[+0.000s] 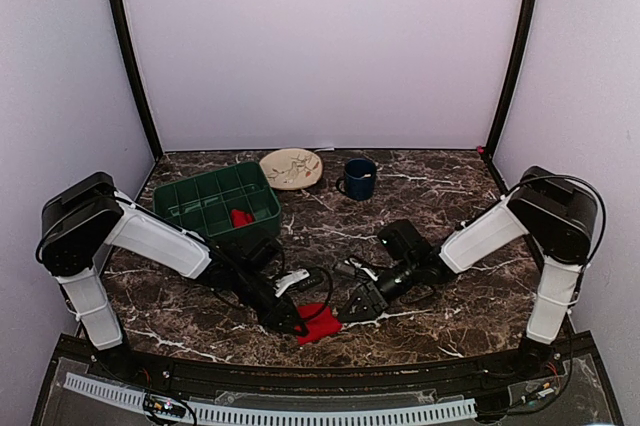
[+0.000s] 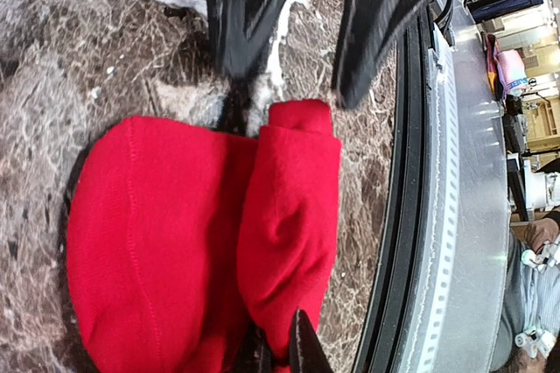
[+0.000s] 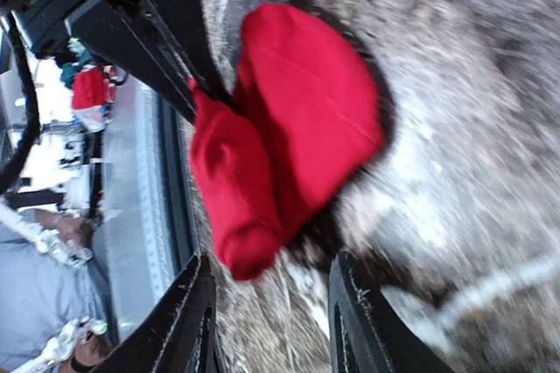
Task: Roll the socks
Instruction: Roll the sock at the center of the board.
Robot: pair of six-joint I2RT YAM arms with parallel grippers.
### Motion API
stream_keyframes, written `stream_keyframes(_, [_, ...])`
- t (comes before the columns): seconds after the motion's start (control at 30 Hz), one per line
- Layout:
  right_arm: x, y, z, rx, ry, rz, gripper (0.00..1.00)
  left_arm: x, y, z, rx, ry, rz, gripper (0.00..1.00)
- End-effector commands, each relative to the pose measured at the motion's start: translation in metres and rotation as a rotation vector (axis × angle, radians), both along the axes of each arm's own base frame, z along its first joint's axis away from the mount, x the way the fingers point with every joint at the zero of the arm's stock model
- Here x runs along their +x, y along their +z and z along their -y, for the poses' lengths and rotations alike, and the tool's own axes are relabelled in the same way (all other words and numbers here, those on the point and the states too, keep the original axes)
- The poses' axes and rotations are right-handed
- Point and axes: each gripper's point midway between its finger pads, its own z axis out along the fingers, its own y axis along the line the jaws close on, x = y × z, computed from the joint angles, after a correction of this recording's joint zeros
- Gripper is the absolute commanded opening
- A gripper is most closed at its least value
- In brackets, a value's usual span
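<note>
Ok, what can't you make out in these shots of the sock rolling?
Red bundle in the bin: too small in the top view to tell if it is rolled.
Front sock: cut by the bottom edge in the left wrist view; no white trim shows in any view.
Left pincer: only its tips show above that same edge.
Table: blurred in the right wrist view.

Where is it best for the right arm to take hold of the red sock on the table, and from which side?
Probably the red sock by the free end of its thick fold, from the right: the left fingers pinch the other end, and the rest lies flat on the table.
</note>
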Motion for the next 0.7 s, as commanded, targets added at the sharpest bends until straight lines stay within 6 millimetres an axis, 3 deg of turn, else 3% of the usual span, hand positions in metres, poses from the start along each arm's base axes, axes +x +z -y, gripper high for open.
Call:
stream_keyframes(0.0, [0.025,-0.013,0.02,-0.113,-0.143,0.162,0.42,-0.009,-0.015,-0.018,0.076,0.022,-0.067,0.0])
stream_keyframes(0.13, [0.036,-0.002,0.033,-0.142,-0.194,0.34,0.42,-0.012,-0.013,-0.017,0.052,0.008,-0.126,0.0])
stream_keyframes(0.27, [0.032,0.012,0.035,-0.158,-0.188,0.523,0.41,-0.011,-0.01,-0.015,0.039,-0.008,-0.177,0.0])
stream_keyframes(0.57, [0.002,0.036,0.023,-0.176,-0.111,0.872,0.42,-0.003,-0.006,-0.013,0.022,-0.026,-0.302,0.0])
stream_keyframes(0.67, [-0.007,0.033,0.016,-0.199,-0.063,0.926,0.43,-0.002,-0.005,-0.013,0.021,-0.029,-0.335,0.0])
